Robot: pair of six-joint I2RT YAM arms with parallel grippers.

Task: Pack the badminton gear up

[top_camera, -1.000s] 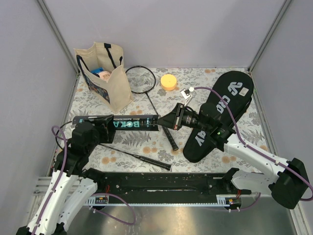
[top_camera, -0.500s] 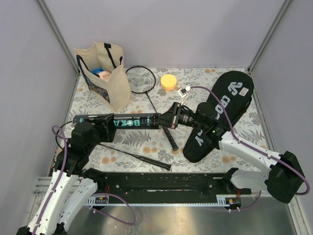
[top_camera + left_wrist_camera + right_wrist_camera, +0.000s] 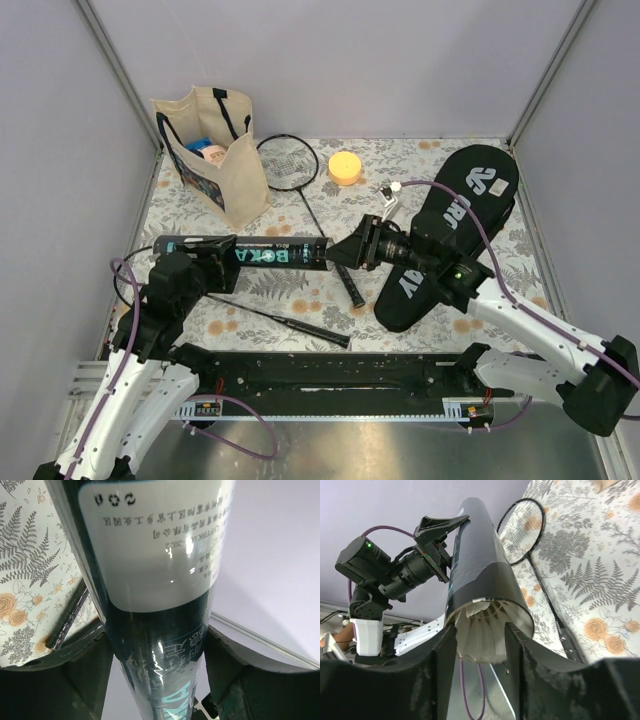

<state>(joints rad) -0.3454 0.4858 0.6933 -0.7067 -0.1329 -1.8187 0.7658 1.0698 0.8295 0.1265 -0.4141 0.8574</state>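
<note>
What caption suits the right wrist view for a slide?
Right claw at the open end of the black tube, shuttlecock inside.

A beige tote (image 3: pixel 245 185) stands on the far left corner of the floral cloth (image 3: pixel 425 155), with packets inside. An orange disc (image 3: pixel 345 167) lies to its right, apart.

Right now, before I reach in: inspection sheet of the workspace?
Surface: floral tablecloth, nothing spilled seen.
Job's things: tube held level; shuttlecock in its open mouth; first racket lies loose beside the tote; second racket lies near the arm bases; cover lies at right.
Clutter: tote upright, back left; orange round object beside the first racket's head.
Grippers: left gripper shut on tube; right gripper jaws apart, flanking the shuttlecock.
Cables: purple cable loops over the cover.
Surroundings: plain walls, metal frame.
</note>
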